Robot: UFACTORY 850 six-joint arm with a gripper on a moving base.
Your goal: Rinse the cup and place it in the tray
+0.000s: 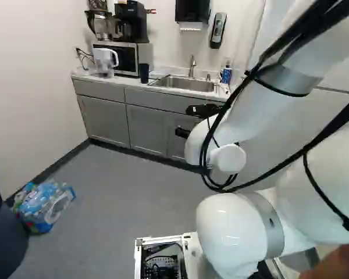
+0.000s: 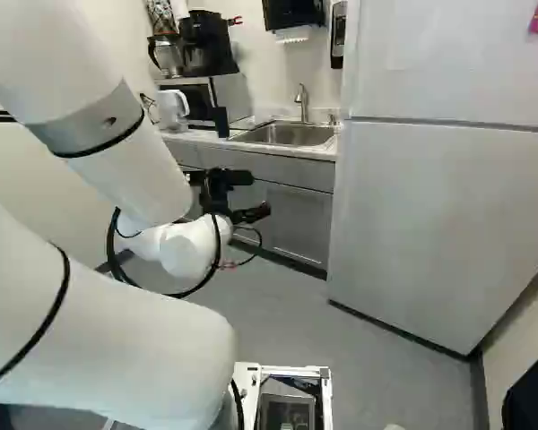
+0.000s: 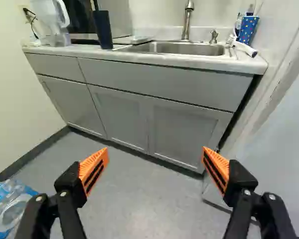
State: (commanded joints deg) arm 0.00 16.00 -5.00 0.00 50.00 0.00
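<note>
One dark cup (image 3: pixel 103 30) stands upright on the counter (image 3: pixel 244 62) beside the sink (image 3: pixel 179 49), ungripped and outside the basin. Rinsing and placing look undone to me; I can't pick out the tray. Past the sink, a blue patterned tumbler (image 3: pixel 247 30) holds slim items; the clear pitcher's (image 3: pixel 51 22) contents I can't tell. My gripper (image 3: pixel 155 151) has its fingers wide apart, nothing between them.

Open air above sink (image 3: pixel 182 49), faucet (image 3: pixel 187 22) behind
</note>
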